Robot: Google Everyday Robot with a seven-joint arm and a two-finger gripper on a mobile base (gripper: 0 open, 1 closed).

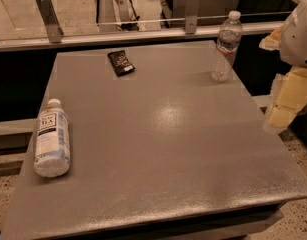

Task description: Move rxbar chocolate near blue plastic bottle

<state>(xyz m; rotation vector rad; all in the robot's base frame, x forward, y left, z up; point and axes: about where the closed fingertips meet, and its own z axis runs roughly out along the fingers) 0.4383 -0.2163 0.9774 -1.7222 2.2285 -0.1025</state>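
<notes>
A grey tabletop (158, 149) was seen from above its near edge. The rxbar chocolate (121, 63) was laid flat close to the far edge, left of that edge's middle. Its black wrapper was turned at a slant, with faint white print visible on it. Nothing was touching it.

The blue plastic bottle (51, 138) was found lying on its side along the left edge, about halfway down that edge. Its white cap was pointed toward the far edge and its base toward the near one. The label with dark lettering was turned upward. The bar and this bottle were well apart, with bare table surface between them.

A clear water bottle (226, 46) was stood upright near the far right corner, well apart from both other things.

The gripper (283, 109) was held off the table, just beyond the right edge and about halfway along it. It was seen only as pale yellowish blocks partly cut off by the frame. Whether it was released or clenched could not be told, though nothing appeared to be carried in it. The white arm housing (300, 34) was seen above it, at the upper right.

Behind the far edge, a metal rail (143, 34) was run across the view, with two upright brackets (48, 16) fixed to it.
</notes>
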